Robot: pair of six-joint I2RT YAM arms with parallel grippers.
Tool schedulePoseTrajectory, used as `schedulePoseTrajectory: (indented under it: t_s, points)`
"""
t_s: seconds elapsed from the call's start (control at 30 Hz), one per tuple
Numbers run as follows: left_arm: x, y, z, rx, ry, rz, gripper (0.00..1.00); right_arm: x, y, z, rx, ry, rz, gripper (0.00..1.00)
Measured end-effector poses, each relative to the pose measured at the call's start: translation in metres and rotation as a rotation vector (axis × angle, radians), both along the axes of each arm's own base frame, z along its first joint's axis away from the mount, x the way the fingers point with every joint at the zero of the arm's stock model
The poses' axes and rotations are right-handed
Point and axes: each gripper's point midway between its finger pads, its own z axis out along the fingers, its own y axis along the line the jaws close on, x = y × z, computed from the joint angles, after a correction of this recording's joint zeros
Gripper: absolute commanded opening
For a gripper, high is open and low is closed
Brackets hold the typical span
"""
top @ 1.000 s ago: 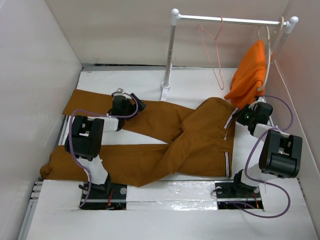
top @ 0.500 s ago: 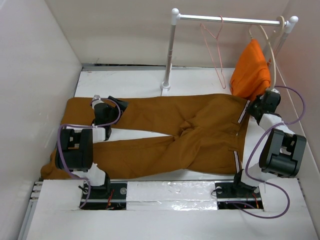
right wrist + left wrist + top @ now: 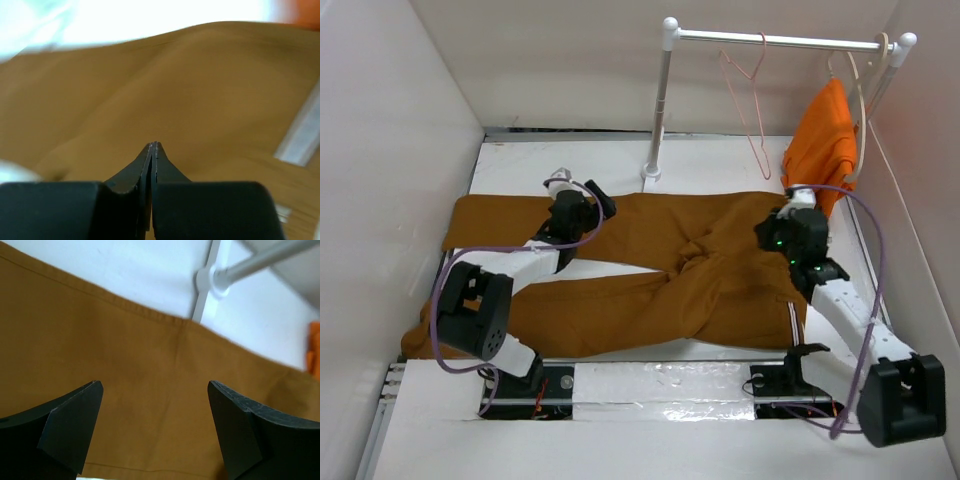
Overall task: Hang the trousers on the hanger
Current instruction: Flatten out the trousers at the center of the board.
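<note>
Across the middle of the table, the trousers are lying flat, with the waistband pointing at the right edge and both legs running toward the left edge. The nearer leg is reaching the near left corner. The left gripper is hanging over the farther leg with its fingers spread wide apart and nothing between them. The right gripper is sitting above the waist end, fingers pressed tight together and not pinching any cloth as far as I can see. The pink hanger is dangling from the rail along the far edge, well apart from the trousers. An orange garment is hanging beside it, toward the far right corner.
</note>
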Motion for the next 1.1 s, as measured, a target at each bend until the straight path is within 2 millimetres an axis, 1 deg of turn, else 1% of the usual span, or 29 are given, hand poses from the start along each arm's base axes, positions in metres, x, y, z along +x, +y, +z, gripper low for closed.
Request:
schedulePoseTrajectory:
  t_s: [0.03,0.07,0.1,0.13,0.17,0.2,0.27,0.3,0.33,0.4,0.47,0.53,0.63,0.67,0.77,0.83,0.87,0.9,0.97,1.0,1.03,1.07,1.1]
  points:
    - [-0.002,-0.008,-0.006,0.032,0.021,-0.023,0.86,-0.006,0.029,0.001,-0.005,-0.006,0.091,0.10]
    - [-0.003,-0.016,-0.013,0.061,0.041,-0.046,0.86,-0.014,0.058,-0.001,-0.013,-0.002,0.178,0.19]
    - [-0.005,-0.023,-0.020,0.084,0.063,-0.070,0.86,-0.022,0.084,-0.005,-0.023,0.009,0.262,0.41]
    - [-0.007,-0.028,-0.027,0.102,0.085,-0.092,0.86,-0.032,0.110,-0.011,-0.039,0.031,0.343,0.52]
    - [-0.009,-0.035,-0.035,0.121,0.109,-0.120,0.86,-0.040,0.131,-0.020,-0.064,0.055,0.406,0.61]
    - [-0.011,-0.041,-0.042,0.132,0.132,-0.148,0.86,-0.048,0.149,-0.028,-0.092,0.083,0.462,0.66]
    - [-0.010,-0.047,-0.054,0.151,0.173,-0.179,0.87,-0.055,0.173,-0.043,-0.154,0.133,0.513,0.66]
    - [-0.008,-0.049,-0.060,0.159,0.191,-0.188,0.87,-0.057,0.180,-0.050,-0.180,0.152,0.521,0.64]
    - [-0.005,-0.050,-0.067,0.164,0.210,-0.190,0.87,-0.059,0.184,-0.057,-0.197,0.168,0.523,0.63]
    - [0.000,-0.052,-0.079,0.162,0.245,-0.199,0.87,-0.065,0.187,-0.070,-0.215,0.201,0.513,0.60]
    - [0.010,-0.053,-0.076,0.126,0.237,-0.201,0.87,-0.076,0.187,-0.083,-0.198,0.222,0.494,0.59]
    - [0.017,-0.046,-0.077,0.105,0.246,-0.180,0.87,-0.094,0.185,-0.101,-0.187,0.255,0.487,0.58]
    - [0.032,-0.038,-0.075,0.081,0.253,-0.136,0.87,-0.127,0.181,-0.127,-0.177,0.315,0.489,0.59]
    - [0.039,-0.036,-0.075,0.072,0.257,-0.120,0.87,-0.133,0.183,-0.128,-0.162,0.307,0.489,0.59]
    - [0.057,-0.033,-0.072,0.055,0.258,-0.092,0.87,-0.145,0.184,-0.126,-0.131,0.300,0.480,0.62]
    - [0.064,-0.029,-0.069,0.054,0.267,-0.072,0.87,-0.147,0.183,-0.122,-0.117,0.299,0.471,0.65]
    - [0.067,-0.028,-0.066,0.058,0.269,-0.064,0.87,-0.149,0.182,-0.118,-0.112,0.294,0.470,0.72]
    - [0.071,-0.026,-0.062,0.061,0.265,-0.053,0.87,-0.149,0.180,-0.112,-0.109,0.286,0.469,0.84]
    - [0.078,-0.023,-0.052,0.069,0.253,-0.032,0.88,-0.146,0.178,-0.095,-0.108,0.250,0.469,0.93]
    - [0.081,-0.022,-0.047,0.075,0.246,-0.023,0.91,-0.142,0.178,-0.084,-0.104,0.226,0.468,0.87]
    - [0.084,-0.019,-0.042,0.084,0.236,-0.009,0.91,-0.134,0.178,-0.067,-0.093,0.185,0.460,0.87]
    - [0.085,-0.017,-0.039,0.096,0.240,0.000,0.91,-0.124,0.175,-0.054,-0.096,0.156,0.452,0.76]
    - [0.087,-0.013,-0.036,0.106,0.247,0.010,0.91,-0.111,0.171,-0.041,-0.101,0.126,0.436,0.67]
